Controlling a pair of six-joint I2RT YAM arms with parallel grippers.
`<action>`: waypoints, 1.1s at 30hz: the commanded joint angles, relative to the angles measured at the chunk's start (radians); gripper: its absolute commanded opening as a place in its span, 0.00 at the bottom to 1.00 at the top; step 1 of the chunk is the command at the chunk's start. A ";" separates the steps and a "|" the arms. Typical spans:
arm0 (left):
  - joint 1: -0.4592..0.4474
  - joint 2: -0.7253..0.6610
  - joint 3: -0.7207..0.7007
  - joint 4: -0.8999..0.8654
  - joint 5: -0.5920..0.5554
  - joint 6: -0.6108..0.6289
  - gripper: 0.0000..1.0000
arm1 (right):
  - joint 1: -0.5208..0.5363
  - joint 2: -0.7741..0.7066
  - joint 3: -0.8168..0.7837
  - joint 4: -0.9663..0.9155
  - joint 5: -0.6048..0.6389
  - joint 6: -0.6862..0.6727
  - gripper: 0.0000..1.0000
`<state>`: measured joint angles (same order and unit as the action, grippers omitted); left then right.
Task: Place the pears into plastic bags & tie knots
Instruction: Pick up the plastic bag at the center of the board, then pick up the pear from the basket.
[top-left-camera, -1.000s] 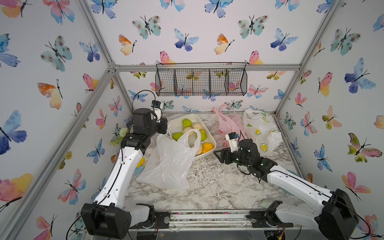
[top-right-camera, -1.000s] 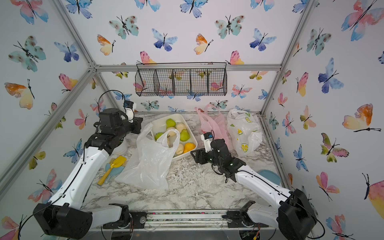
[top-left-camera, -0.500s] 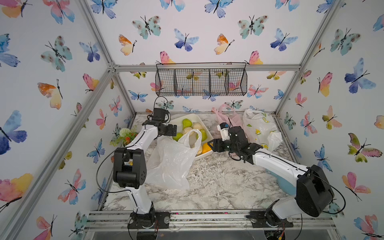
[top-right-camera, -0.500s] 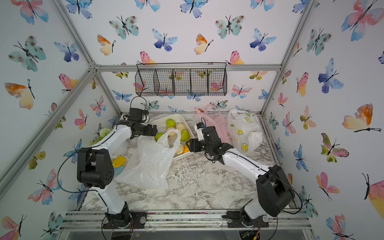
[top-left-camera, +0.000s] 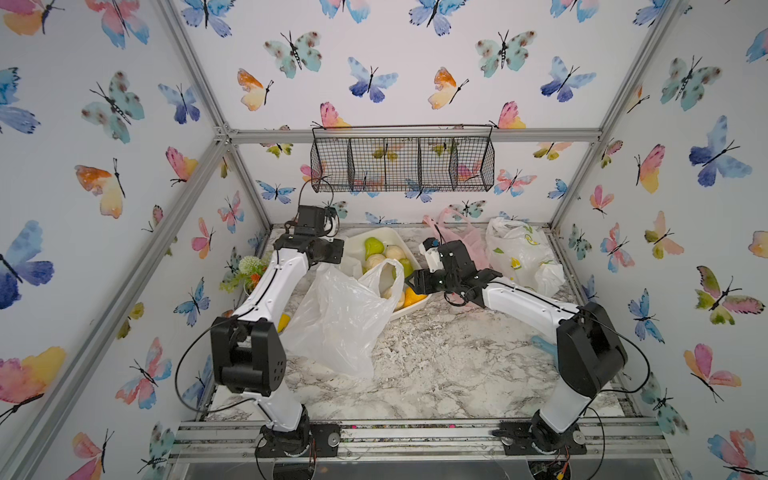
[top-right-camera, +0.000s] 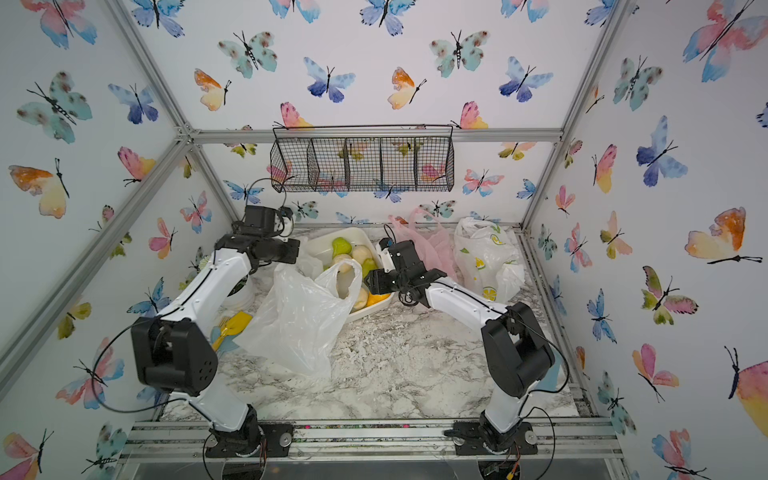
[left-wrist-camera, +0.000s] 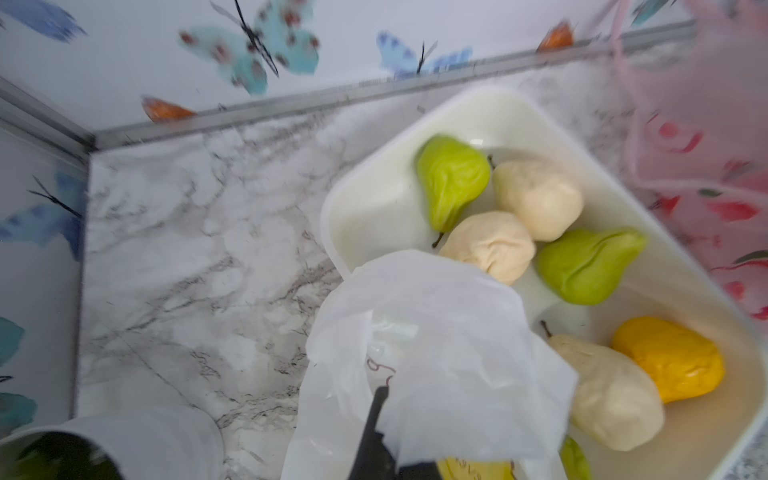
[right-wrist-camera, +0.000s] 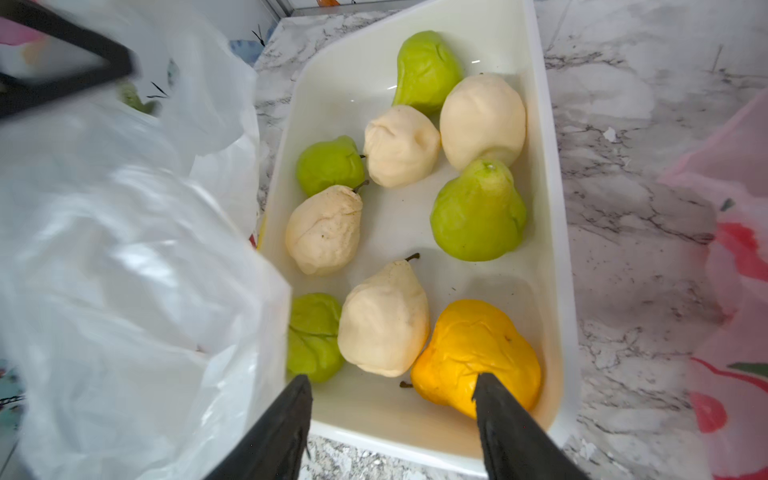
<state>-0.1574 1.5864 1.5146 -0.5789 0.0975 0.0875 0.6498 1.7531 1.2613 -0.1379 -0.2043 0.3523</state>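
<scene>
pears (right-wrist-camera: 382, 320): nine in the white tray (right-wrist-camera: 552, 249), none bagged | white bag (top-left-camera: 336, 324): held up at the tray's edge, left tool (left-wrist-camera: 380, 399) pinching its rim | right tool (right-wrist-camera: 393, 381): wide above orange pear (right-wrist-camera: 473, 353) | we'd lift the mouth open, then pick

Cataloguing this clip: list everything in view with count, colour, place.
white rectangular plastic tray: one, white, back of marble tabletop
bright green pears: four, green, in the tray
pale cream pears: four, cream, in the tray
orange-yellow pear: one, orange-yellow, in the tray
translucent white doodle-print plastic bag: one, white, before the tray
pink apple-print plastic bag: one, pink, behind right arm
white lemon-print plastic bag: one, white, back corner
black wire basket: one, black, on back wall
white pot of flowers: one, white, beside left arm
yellow plastic utensil: one, yellow, beside left arm
left end effector: one, black, shut on doodle-print bag
right end effector: one, black, open over tray
</scene>
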 joint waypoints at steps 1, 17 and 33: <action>0.003 -0.193 -0.048 0.063 0.079 0.043 0.02 | 0.004 0.025 0.038 -0.080 0.107 -0.081 0.67; 0.080 -0.408 -0.054 0.249 0.016 -0.077 0.00 | 0.095 0.247 0.224 -0.157 0.101 -0.132 0.76; 0.080 -0.467 -0.161 0.327 -0.019 -0.125 0.00 | 0.151 0.418 0.346 -0.184 0.248 -0.144 0.69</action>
<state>-0.0784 1.1267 1.3624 -0.2817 0.0521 -0.0200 0.8047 2.1742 1.6295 -0.3054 -0.0048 0.2146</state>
